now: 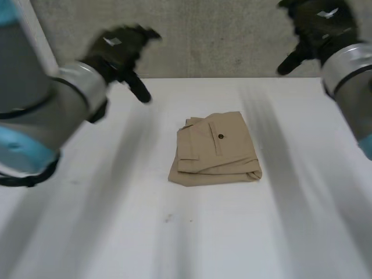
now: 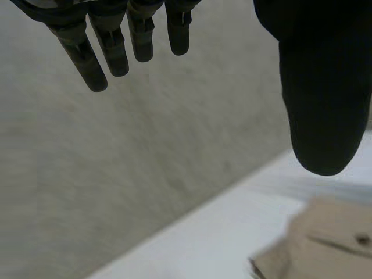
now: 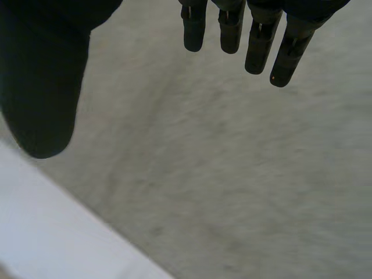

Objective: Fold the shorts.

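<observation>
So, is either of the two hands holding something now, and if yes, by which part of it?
Nothing is held. The left hand and the right hand are both open, up and apart from the folded shorts, which lie on the table.

The shorts [image 1: 215, 150] are a plain tan/khaki, no pattern at all, just one small dark button [image 1: 221, 136] on the pocket. The table [image 1: 116, 232] is plain white with a couple of tiny dark specks. The wall [image 1: 203, 40] behind it is mottled grey, kinda concrete-looking. Left hand [image 1: 119, 49] and right hand [image 1: 319, 26] are both solid black, the left arm [image 1: 64, 99] and right arm [image 1: 349, 72] are grey, and the cap [image 1: 23, 154] on the left one is light blue.
</observation>
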Tool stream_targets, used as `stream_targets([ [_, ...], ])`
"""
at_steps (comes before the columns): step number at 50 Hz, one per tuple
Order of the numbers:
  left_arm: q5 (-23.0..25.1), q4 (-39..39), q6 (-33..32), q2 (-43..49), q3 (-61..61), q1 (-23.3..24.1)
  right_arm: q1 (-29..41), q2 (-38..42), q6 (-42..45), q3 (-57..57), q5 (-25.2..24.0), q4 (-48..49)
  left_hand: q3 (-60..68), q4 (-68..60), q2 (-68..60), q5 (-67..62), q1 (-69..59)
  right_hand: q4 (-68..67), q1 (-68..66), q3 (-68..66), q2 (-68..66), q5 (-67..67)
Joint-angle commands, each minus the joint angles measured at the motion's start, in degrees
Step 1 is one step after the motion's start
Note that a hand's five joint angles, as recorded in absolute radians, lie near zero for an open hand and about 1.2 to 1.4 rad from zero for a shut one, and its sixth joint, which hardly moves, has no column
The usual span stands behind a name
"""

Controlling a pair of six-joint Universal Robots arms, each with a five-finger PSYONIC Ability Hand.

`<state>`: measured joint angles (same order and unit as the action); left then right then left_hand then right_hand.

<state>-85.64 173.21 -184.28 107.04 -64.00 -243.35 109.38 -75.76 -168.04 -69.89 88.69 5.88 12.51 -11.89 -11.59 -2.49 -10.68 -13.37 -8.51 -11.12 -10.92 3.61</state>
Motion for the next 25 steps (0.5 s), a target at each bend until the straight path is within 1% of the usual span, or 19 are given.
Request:
stream_targets([
  [1,-1.64,4.94,4.01,-16.41,-15.79,-5.64,-0.04,-8.52,-0.63,-8.77,7.19,-5.96,-2.46,1.85,1.54,2.45,0.63,3.37,-1.49,1.12,0.92,-3.61],
  [2,-1.55,4.94,4.01,-17.38,-16.94,-6.25,-0.13,-8.87,-0.89,-9.29,7.19,-8.14,-2.29,1.68,1.38,2.28,0.46,3.37,-1.49,1.12,0.92,-3.61],
  [6,-1.73,4.68,4.45,-19.06,-18.53,-7.23,-0.04,-9.05,-0.63,-9.48,6.58,-10.80,-2.29,1.68,1.38,2.28,0.46,3.37,-1.49,1.12,0.92,-3.61],
  [15,-2.34,3.80,4.63,-19.06,-18.62,-7.67,-1.53,-9.05,-0.80,-9.39,6.40,-11.07,-2.46,1.85,1.54,2.45,0.63,3.37,-1.49,1.12,0.92,-3.61],
  [25,-2.43,4.06,4.54,-18.71,-20.28,-7.67,-1.54,-9.05,-0.63,-9.82,5.35,-10.71,-2.51,1.89,1.59,2.49,0.68,3.37,-1.49,1.12,0.92,-3.61],
])
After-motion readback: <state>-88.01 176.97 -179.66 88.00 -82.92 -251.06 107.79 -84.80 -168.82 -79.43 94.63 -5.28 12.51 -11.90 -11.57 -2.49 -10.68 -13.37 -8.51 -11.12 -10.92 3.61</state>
